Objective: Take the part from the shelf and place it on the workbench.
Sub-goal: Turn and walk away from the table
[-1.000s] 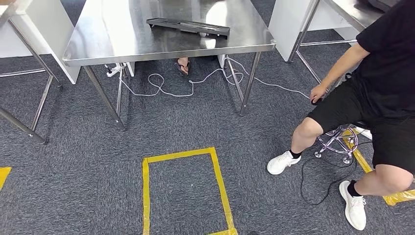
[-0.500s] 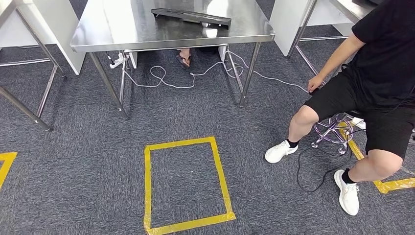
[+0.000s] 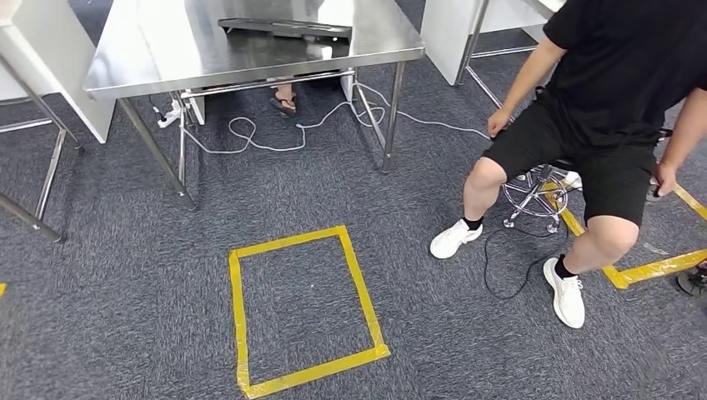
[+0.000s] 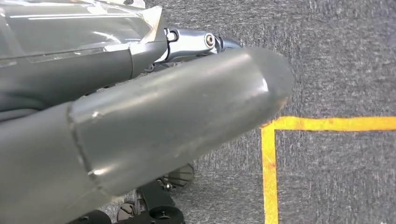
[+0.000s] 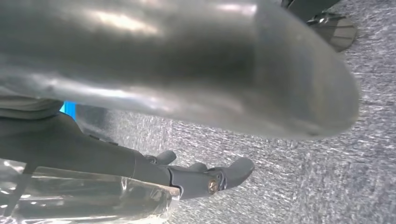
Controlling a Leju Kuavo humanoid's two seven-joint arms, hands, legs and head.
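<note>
A long flat black part lies on the steel workbench at the far side of the head view. My left hand hangs over the grey carpet beside a yellow tape corner. Its thick thumb is stretched out, its fingers lie straight, and it holds nothing. My right hand also hangs above the carpet with nothing in it, its dark fingers only slightly bent.
A yellow tape rectangle marks the carpet in front of the workbench. A person in black sits on a stool at the right. White cables run under the bench. Another table's legs stand at the left.
The whole picture has shifted left, so the camera has moved. More of the seated person and of the tape rectangle shows now. The part lies as before on the bench.
</note>
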